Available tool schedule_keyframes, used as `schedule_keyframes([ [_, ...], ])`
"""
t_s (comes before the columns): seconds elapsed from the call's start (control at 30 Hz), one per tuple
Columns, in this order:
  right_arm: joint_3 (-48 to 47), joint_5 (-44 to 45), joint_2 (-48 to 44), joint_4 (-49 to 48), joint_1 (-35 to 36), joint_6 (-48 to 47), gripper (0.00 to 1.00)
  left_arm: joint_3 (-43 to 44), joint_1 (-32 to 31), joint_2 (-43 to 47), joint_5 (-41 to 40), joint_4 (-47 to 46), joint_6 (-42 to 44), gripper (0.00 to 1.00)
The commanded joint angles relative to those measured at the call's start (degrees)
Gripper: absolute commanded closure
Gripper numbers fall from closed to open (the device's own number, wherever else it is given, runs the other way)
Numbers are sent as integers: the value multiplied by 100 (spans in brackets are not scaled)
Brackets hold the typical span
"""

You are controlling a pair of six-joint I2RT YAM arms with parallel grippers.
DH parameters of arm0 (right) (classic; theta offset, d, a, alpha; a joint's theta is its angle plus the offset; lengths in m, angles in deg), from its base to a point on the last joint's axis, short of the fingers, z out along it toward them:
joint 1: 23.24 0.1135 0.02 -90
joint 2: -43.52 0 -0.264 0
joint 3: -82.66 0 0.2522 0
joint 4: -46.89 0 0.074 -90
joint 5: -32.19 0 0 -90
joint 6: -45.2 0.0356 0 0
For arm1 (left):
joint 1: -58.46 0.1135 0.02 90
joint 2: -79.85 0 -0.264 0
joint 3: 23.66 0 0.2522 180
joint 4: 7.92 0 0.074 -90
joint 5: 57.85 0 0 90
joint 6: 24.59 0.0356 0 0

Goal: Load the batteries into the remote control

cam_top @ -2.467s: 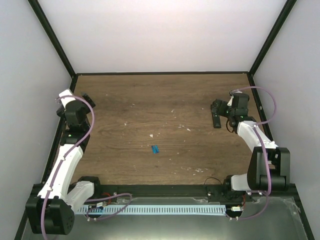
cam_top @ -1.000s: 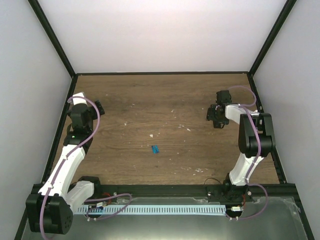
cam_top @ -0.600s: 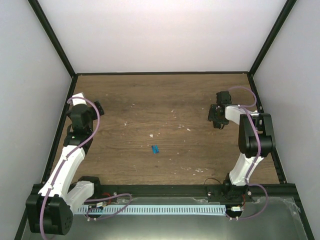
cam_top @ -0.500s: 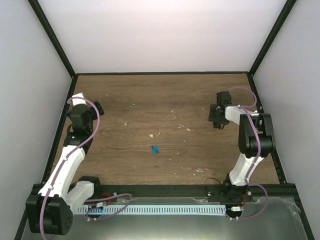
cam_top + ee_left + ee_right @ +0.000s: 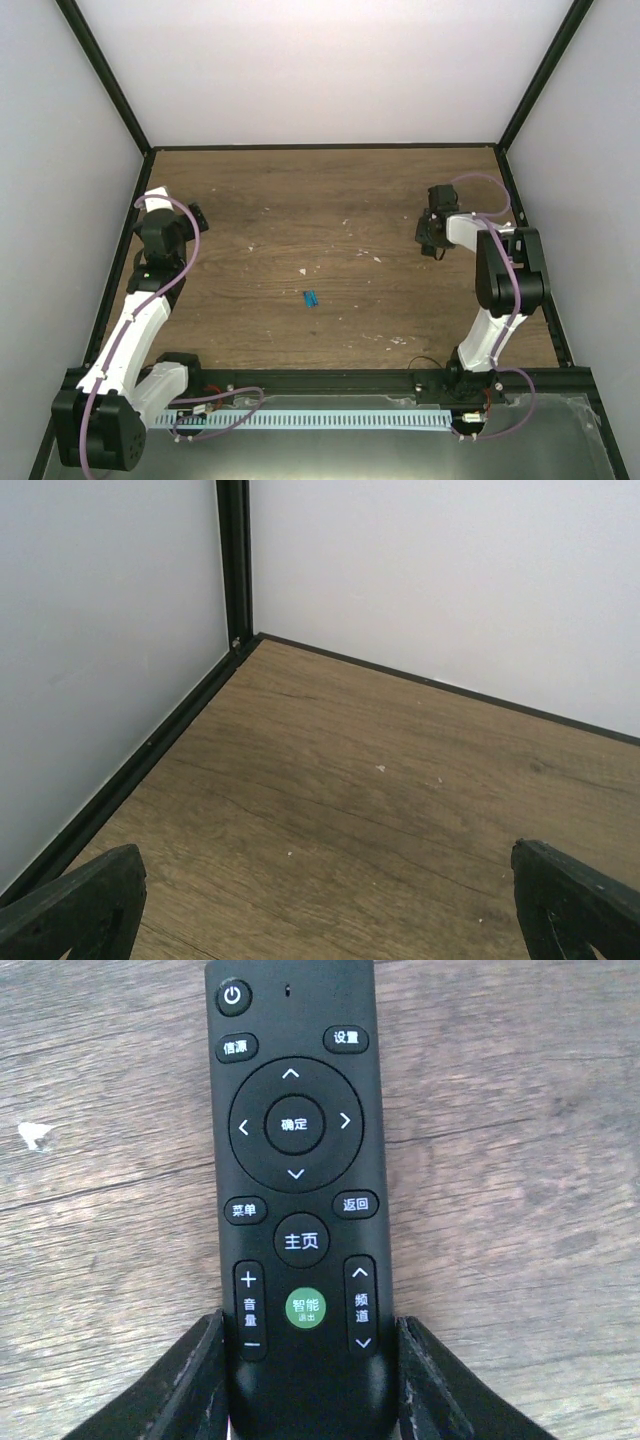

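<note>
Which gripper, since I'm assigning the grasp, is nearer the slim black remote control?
Right. The right gripper straddles the slim black remote control, fingers against both its sides; the left gripper hangs open near the far-left corner.

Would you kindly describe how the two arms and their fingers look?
The left arm and right arm have white links, black joints and black bases. A thin lilac cable loops along each. The left fingers and right fingers are plain matte black wedges.
</note>
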Motion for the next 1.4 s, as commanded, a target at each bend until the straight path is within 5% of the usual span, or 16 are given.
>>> schedule_keyframes([
  [0.0, 256, 19, 147, 327, 323, -3, 63, -6, -19, 74, 79, 79, 10, 0],
  [0.8, -967, -875, 892, 496, 3138, 249, 65, 44, -14, 81, 346, 386, -243, 0],
  [1.37, -1847, -864, 789, 1155, 3661, 133, 65, -821, -562, -299, 1213, -926, -2246, 0],
])
